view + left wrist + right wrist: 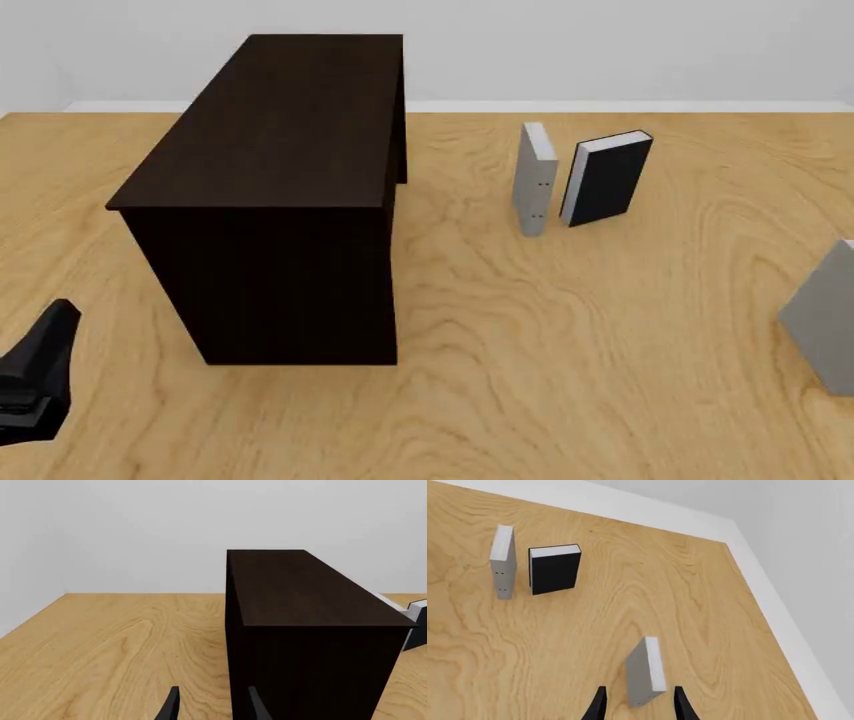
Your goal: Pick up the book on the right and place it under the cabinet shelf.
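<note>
The book (646, 672) is a pale grey hardcover standing upright on the table; the front view shows it cut off at the right edge (821, 325). In the right wrist view my right gripper (639, 706) is open, its two dark fingertips on either side of the book's near end without closing on it. This gripper is out of the front view. The cabinet shelf (280, 180) is a big dark brown box at the left of the table, also in the left wrist view (300, 630). My left gripper (212, 707) is open and empty, low beside the cabinet's near left corner (34, 385).
A second grey book (535, 180) and a black-covered book with white pages (607, 178) stand upright at the back, right of the cabinet; the right wrist view also holds the grey book (503, 562) and the black book (554, 569). A white wall edges the wooden table (587, 350) at the back and right.
</note>
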You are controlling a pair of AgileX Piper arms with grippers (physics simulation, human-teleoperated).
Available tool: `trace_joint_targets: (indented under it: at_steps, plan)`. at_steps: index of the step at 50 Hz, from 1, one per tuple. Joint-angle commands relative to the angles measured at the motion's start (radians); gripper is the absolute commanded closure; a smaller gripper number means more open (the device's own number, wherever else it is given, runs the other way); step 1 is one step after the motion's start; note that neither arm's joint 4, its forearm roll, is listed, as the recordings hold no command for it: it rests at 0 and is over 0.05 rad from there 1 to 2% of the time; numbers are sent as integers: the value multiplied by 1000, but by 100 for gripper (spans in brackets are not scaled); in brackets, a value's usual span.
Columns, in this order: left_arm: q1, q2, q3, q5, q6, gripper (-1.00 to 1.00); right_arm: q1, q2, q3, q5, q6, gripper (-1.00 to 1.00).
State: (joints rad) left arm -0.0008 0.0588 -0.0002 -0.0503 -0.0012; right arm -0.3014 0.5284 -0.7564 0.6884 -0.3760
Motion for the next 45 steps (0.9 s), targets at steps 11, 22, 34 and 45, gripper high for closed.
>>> trace_joint_targets:
  at_steps: [11,22,34,45]
  plan:
    - [0,-18,0,17,0,-100,-65,109,62,-97,-27,-100]
    - [0,-13,0,12,0,-100,-87,224,113,-207,-51,-100]
    - [0,-11,0,10,0,-100,-134,350,118,-310,-67,-100]
    - [0,-11,0,10,0,-100,-173,429,126,-373,-103,-100]
